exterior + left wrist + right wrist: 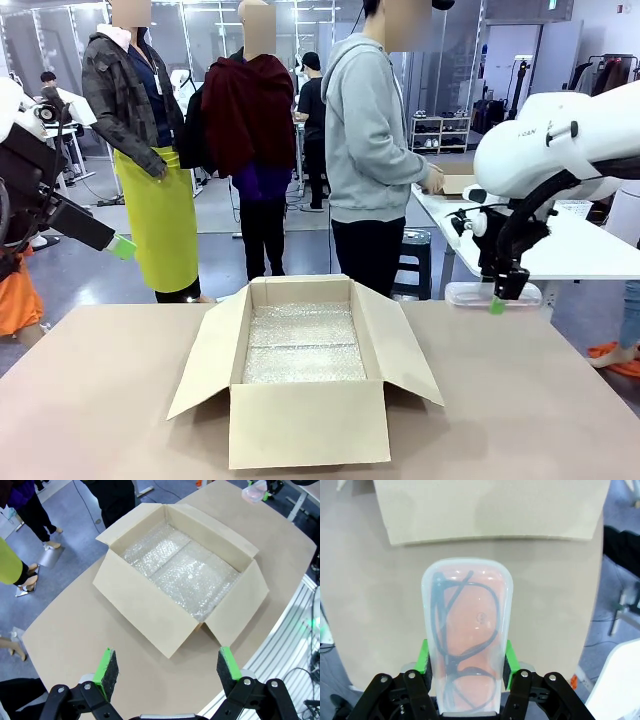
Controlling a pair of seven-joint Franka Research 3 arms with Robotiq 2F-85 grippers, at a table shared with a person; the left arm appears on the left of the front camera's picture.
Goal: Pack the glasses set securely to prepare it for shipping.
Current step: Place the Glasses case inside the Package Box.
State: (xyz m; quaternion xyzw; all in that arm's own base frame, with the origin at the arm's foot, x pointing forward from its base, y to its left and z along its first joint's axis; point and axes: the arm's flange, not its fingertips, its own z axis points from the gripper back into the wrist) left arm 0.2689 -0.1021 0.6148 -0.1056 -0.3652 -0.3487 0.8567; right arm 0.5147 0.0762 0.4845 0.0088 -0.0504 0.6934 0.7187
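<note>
My right fingers (423, 655) pinch a see-through pale pink glasses case (467, 610) with black glasses (465, 630) inside. It hangs in the air to the right of the open brown cardboard box (310, 425) on the tan surface (100, 400). Bubble wrap (300, 345) lines the box. My left fingers (106, 666) are spread wide, up left of the box.

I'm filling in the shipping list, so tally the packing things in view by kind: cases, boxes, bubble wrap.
Glasses case, pale pink: 1
Cardboard box, open: 1
Bubble wrap layer in the box: 1
Total: 3
</note>
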